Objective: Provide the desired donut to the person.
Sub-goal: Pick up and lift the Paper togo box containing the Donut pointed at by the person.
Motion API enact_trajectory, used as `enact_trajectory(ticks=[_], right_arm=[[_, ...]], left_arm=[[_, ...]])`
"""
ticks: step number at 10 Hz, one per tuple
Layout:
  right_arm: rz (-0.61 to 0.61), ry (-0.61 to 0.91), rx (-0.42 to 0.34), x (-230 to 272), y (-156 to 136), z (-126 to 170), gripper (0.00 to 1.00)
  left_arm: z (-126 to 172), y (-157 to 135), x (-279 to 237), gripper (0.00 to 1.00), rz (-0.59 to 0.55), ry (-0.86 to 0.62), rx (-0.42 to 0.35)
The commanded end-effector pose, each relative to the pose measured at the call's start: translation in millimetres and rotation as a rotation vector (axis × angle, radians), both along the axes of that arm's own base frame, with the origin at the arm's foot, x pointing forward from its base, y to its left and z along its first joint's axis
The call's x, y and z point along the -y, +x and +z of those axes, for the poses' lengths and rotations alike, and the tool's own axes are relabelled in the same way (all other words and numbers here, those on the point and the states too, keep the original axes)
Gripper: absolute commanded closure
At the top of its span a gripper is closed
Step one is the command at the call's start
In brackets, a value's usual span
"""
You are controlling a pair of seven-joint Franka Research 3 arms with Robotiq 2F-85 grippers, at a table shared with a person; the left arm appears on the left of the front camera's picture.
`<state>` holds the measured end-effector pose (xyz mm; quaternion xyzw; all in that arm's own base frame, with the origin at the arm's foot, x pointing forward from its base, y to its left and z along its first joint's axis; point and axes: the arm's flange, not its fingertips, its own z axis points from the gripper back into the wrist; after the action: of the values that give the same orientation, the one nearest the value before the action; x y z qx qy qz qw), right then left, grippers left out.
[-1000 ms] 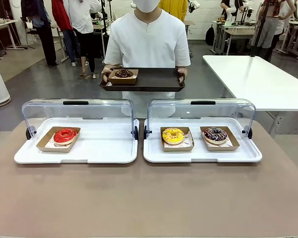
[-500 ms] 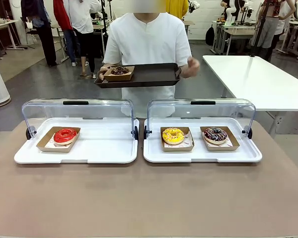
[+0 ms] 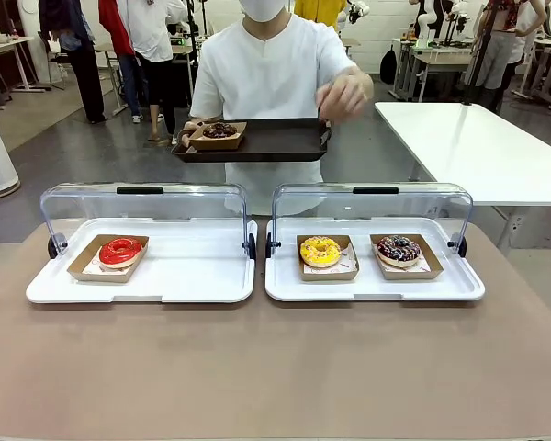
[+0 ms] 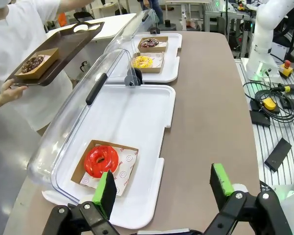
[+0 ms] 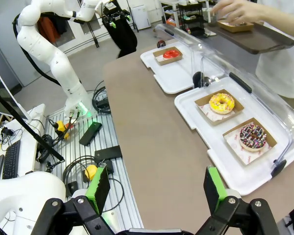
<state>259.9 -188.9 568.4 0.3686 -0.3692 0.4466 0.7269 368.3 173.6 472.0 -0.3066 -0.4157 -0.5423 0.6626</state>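
Brown counter (image 3: 275,367): left pincer (image 4: 163,184) and right pincer (image 5: 157,187) gape wide, empty; wait until the person's raised hand (image 3: 344,92) clearly shows a choice.

Brown table (image 3: 275,367) carried 2 white trays, set side by side just apart, toward the far edge. Left tray (image 3: 197,271) had its clear lid (image 3: 142,207) swung up & back on the far side. Right tray (image 3: 367,292) sat the same way, w/ its own clear cover (image 3: 372,207) up too.
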Motion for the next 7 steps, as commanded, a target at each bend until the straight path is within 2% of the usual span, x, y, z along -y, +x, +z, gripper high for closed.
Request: enact_trajectory(ticks=[1, 7], right_arm=[[0.008, 0.008, 0.008, -0.2, -0.4, 0.7, 0.0], [0.008, 0.008, 0.008, -0.2, -0.4, 0.7, 0.0]], left_arm=[[0.5, 0.0, -1.4, 0.0, 0.008, 0.003, 0.0], [0.5, 0.0, -1.4, 0.0, 0.008, 0.003, 0.0]])
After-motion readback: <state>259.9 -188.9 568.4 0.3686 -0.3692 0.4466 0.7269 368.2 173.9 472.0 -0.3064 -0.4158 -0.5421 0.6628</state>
